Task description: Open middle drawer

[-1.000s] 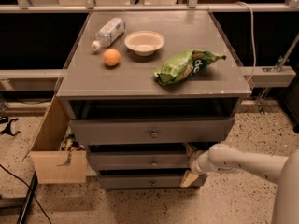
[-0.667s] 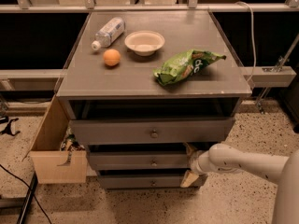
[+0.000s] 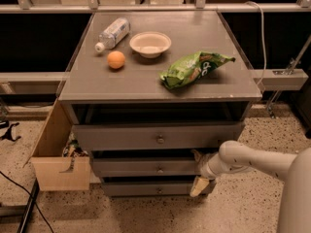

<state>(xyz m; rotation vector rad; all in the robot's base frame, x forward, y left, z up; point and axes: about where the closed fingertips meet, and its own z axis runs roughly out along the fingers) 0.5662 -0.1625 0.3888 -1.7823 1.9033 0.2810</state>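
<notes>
The grey cabinet has three stacked drawers. The middle drawer [image 3: 146, 168] is a medium-sized grey front with a small round knob [image 3: 160, 169], and it stands slightly forward of the bottom drawer [image 3: 146, 189]. The taller, wider top drawer [image 3: 155, 138] is pulled out a little. My gripper [image 3: 198, 171] comes in from the right on a white arm [image 3: 248, 160] and sits at the right end of the middle drawer front, touching or very close to its edge.
On the cabinet top [image 3: 146, 81] lie a water bottle [image 3: 112, 33], an orange [image 3: 116, 59], a white bowl [image 3: 150, 43] and a green chip bag [image 3: 193, 68]. A wooden box [image 3: 56, 161] with items stands against the cabinet's left side. A black cable [image 3: 19, 198] lies on the speckled floor.
</notes>
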